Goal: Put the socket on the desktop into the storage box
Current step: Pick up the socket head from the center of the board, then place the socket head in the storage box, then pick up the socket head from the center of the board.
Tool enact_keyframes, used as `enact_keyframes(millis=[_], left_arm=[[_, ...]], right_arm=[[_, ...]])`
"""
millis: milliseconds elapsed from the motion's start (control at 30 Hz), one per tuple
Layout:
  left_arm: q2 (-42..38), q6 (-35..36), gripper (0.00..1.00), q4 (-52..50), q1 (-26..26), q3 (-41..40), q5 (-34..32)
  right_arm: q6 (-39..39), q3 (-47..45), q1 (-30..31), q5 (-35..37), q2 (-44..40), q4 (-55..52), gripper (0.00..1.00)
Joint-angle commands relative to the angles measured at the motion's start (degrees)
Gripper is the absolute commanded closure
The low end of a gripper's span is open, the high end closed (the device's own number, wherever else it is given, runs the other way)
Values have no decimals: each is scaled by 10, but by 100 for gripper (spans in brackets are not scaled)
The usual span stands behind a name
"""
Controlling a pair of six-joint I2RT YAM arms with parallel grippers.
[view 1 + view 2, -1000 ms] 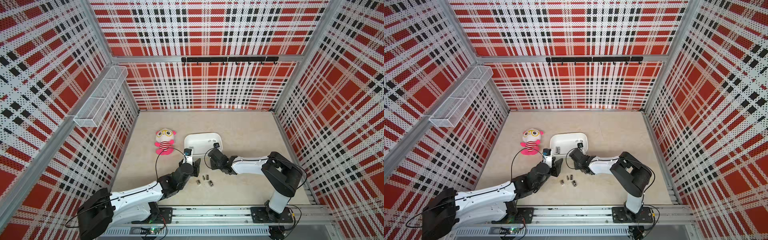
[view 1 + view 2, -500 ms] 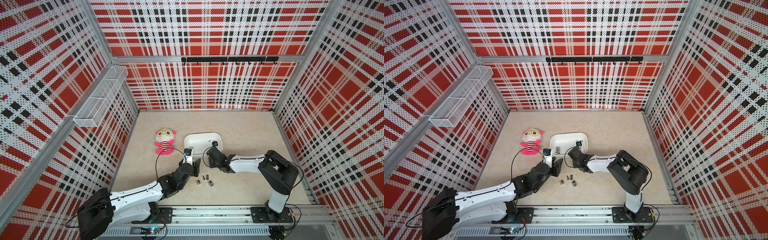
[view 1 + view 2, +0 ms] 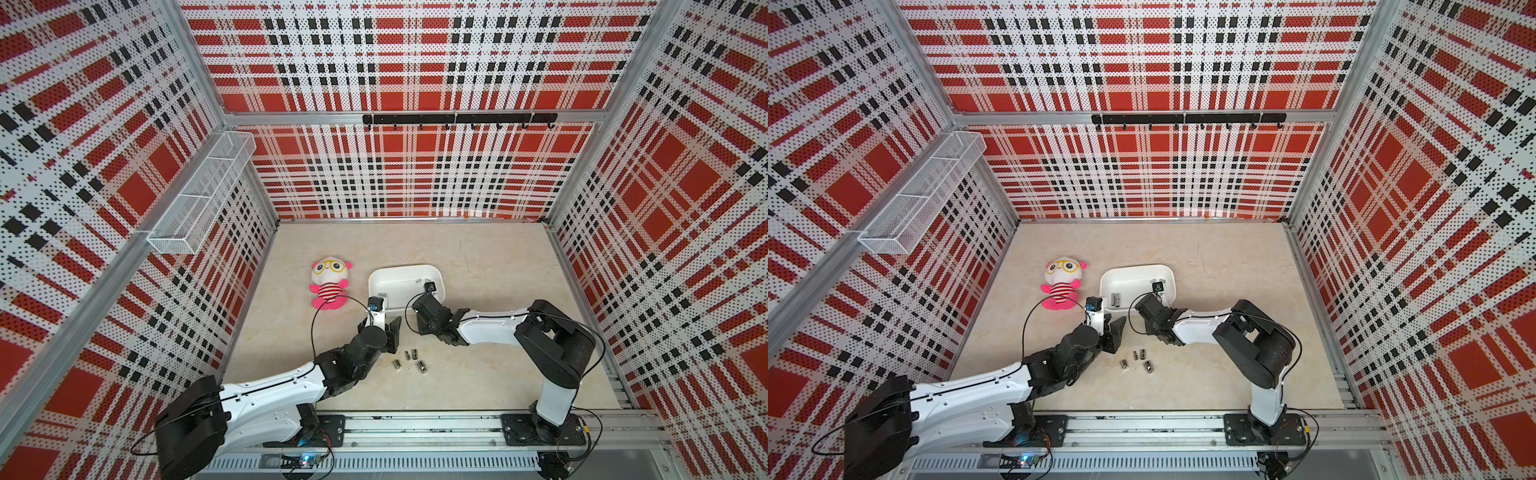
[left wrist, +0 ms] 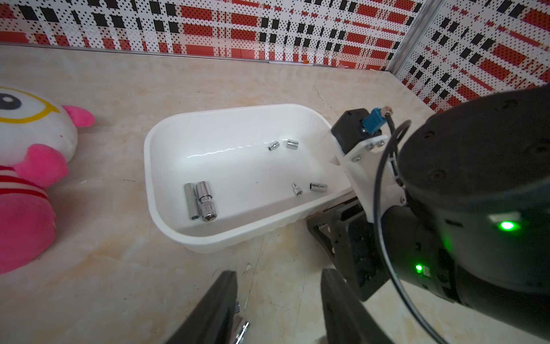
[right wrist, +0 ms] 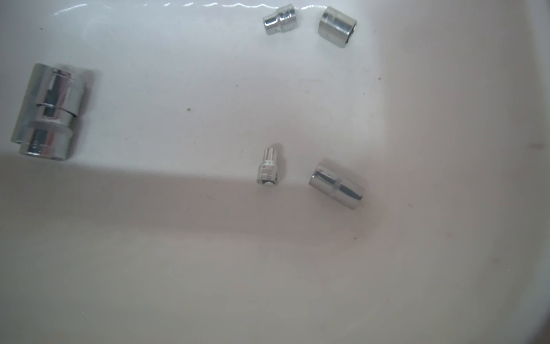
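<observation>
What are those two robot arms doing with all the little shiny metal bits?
They are tidying small shiny steel sockets off the beige marble-patterned desktop into the shallow white plastic storage box. Six lie inside already; four wait on the desktop. The right arm reaches down to the desktop in front of the box; the left gripper hovers open beside it.

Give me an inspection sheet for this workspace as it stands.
Surface: desktop, beige marble, faint veins.
Job's things: storage box holds six sockets; four loose sockets lie on the desktop.
Clutter: plush doll beside the box.
Grippers: left gripper open, beside the loose sockets; right gripper low in front of the box, jaws hidden.
Cables: left cable loop and right cable loop, black, arching off the wrists.
Surroundings: plaid walls, wire-mesh basket, hook rail.
</observation>
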Motion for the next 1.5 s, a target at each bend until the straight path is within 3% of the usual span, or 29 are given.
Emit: enact_keyframes(millis=[0,233,500,700,833,1100,1467], left_arm=[[3,0,49,3,-3,1,-3],[-14,-1,49,-3,-3,-2,-13],[-29,-3,49,-5,-3,-7,-29],[-34,-6,49,-6,-2,-9,-40],[-36,-8,49,-7,-2,-10,-47],[-30,-8,49,2,3,-15,-51],[-23,-10,49,-7,6,-11,-51]], right_arm=[[11,-21,-3,-17,8,-51,76],[16,-49,-2,-21,-46,-57,83],[10,-86,3,4,-173,-74,84],[-15,-14,-1,12,-238,-123,83],[-26,67,-30,-34,-207,-136,83],[-42,219,-92,-81,-55,-164,82],[-58,269,-108,-89,55,-186,74]])
